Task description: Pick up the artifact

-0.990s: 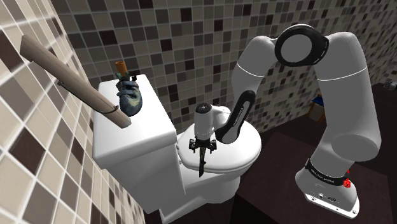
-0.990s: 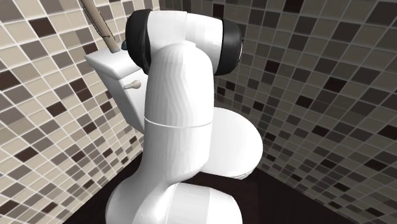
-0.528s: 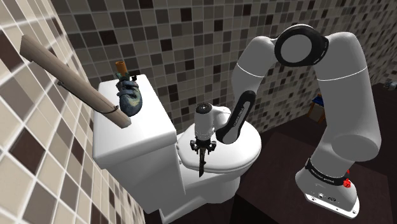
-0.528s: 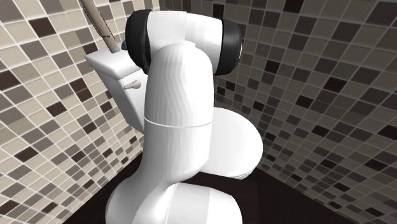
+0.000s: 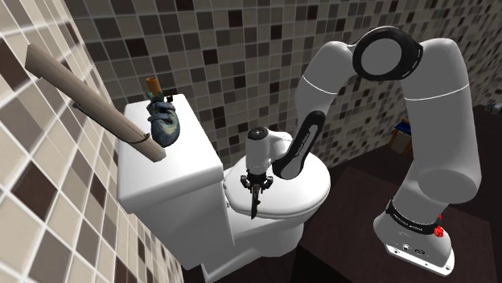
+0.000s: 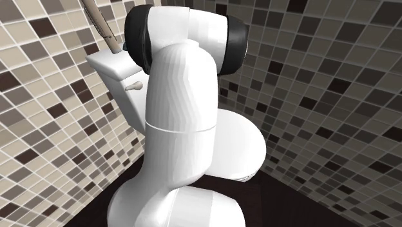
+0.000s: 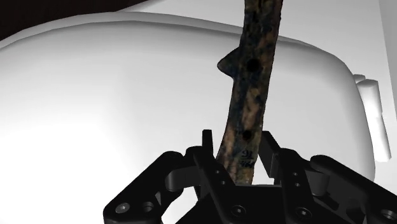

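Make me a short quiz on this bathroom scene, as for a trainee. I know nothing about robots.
1. True or false: the gripper is shut on the dark, slender artifact.
2. Pick one: behind the held artifact, the wrist view shows A) the white toilet lid, B) a wall rail, C) a dark floor.
3. Fill in: the blue-grey object with the orange top rests on the toilet's ____.

Key: 1 true, the two black fingers clasp it. 2 A. 3 tank.
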